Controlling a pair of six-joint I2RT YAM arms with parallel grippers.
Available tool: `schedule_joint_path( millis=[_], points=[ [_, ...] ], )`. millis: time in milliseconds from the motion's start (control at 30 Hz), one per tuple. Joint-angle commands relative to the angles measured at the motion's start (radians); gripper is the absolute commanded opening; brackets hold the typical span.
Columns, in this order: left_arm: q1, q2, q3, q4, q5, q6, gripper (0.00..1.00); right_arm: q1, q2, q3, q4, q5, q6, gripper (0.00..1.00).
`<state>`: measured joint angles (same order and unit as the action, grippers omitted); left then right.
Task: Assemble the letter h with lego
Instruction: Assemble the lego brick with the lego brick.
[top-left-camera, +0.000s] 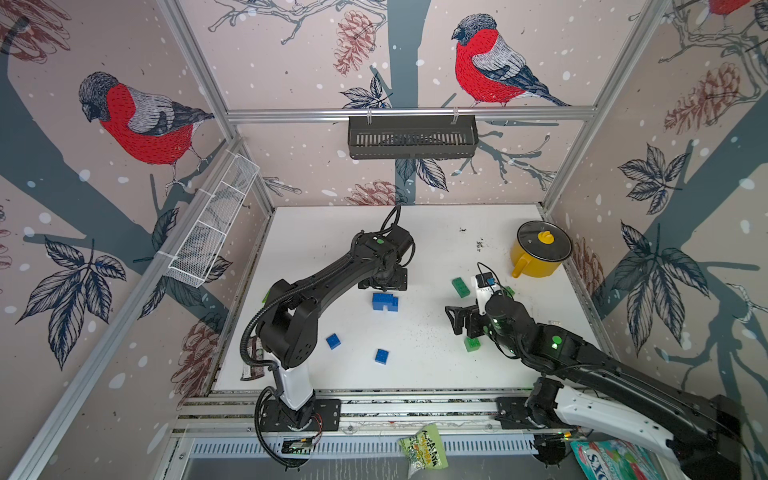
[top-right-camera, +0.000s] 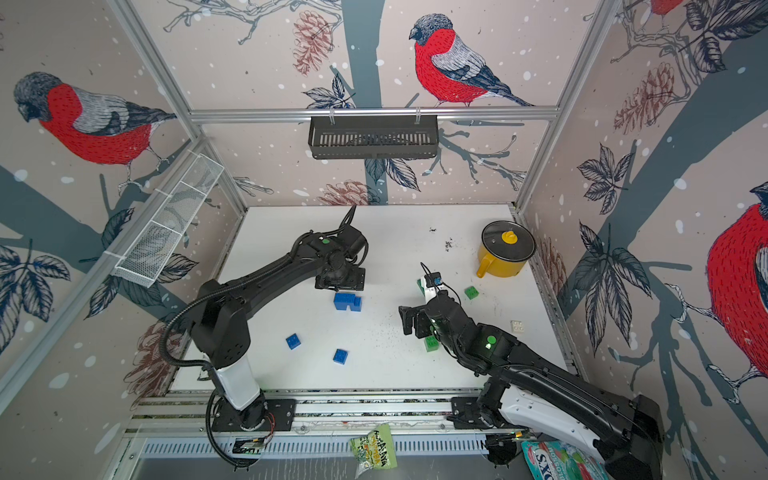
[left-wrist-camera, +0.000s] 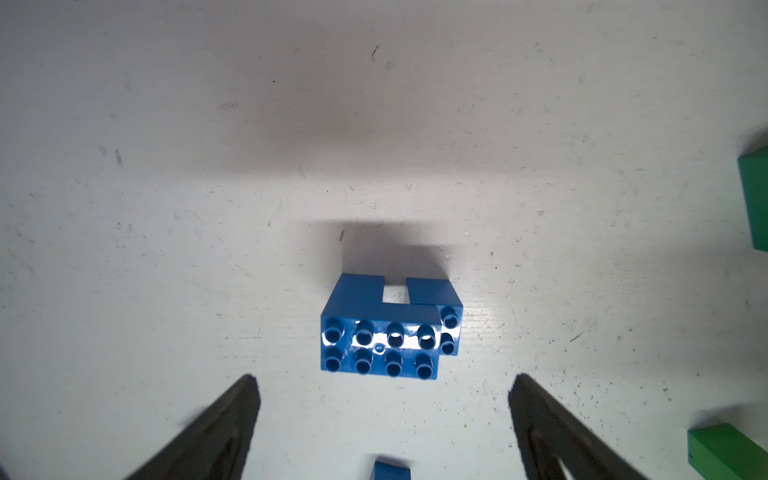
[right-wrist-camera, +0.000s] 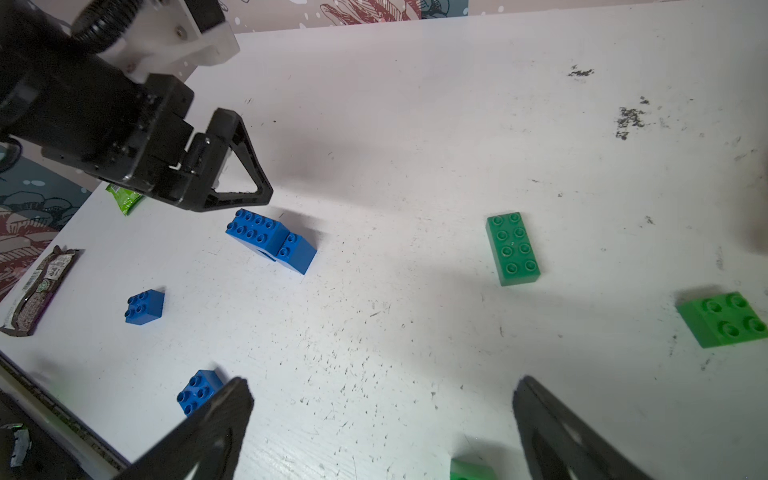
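Blue lego build (left-wrist-camera: 386, 332) sits mid surface (left-wrist-camera: 166, 208); left gripper (left-wrist-camera: 384, 384) hangs just beside it, spread wide, empty. Right gripper (right-wrist-camera: 383, 380) is released too.

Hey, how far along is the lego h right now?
Partly done: a blue arch stands assembled, its top spanning a gap between two legs, which looks like the h's lower part. Nothing is in hand: the left gripper hangs open just off the arch, and the right gripper is open and empty. Probably left: raising one side into the tall stem, perhaps with the loose blue square bricks.
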<state>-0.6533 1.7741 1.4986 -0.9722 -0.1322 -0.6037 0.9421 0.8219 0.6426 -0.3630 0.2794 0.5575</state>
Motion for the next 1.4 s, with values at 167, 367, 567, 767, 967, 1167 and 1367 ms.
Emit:
schedule_joint_path(
  millis=[167,367,567,767,967,1167,1367],
  points=[
    [0.094,-0.284,-0.270,0.219,0.021,-0.020,0.98,0.077,0.161,0.089,0.041,-0.057,0.001,0.99],
    [0.130,-0.512,-0.427,0.297,-0.090,-0.007,0.98,0.119,0.390,0.217,0.121,-0.177,0.027,1.00],
    [0.132,-0.748,-0.588,0.351,-0.269,0.015,0.98,0.118,0.666,0.410,0.107,-0.298,0.024,1.00],
    [0.136,-0.960,-0.729,0.391,-0.377,-0.009,0.98,0.115,0.846,0.558,0.114,-0.363,0.010,1.00],
    [0.135,-1.040,-0.737,0.377,-0.431,-0.028,0.98,0.082,0.938,0.624,0.159,-0.434,-0.002,1.00],
    [0.135,-1.092,-0.746,0.376,-0.445,-0.046,0.98,0.035,0.980,0.624,0.221,-0.525,0.023,1.00],
    [0.136,-1.110,-0.751,0.382,-0.438,-0.046,0.98,0.013,1.010,0.640,0.225,-0.562,0.014,1.00]
  ],
)
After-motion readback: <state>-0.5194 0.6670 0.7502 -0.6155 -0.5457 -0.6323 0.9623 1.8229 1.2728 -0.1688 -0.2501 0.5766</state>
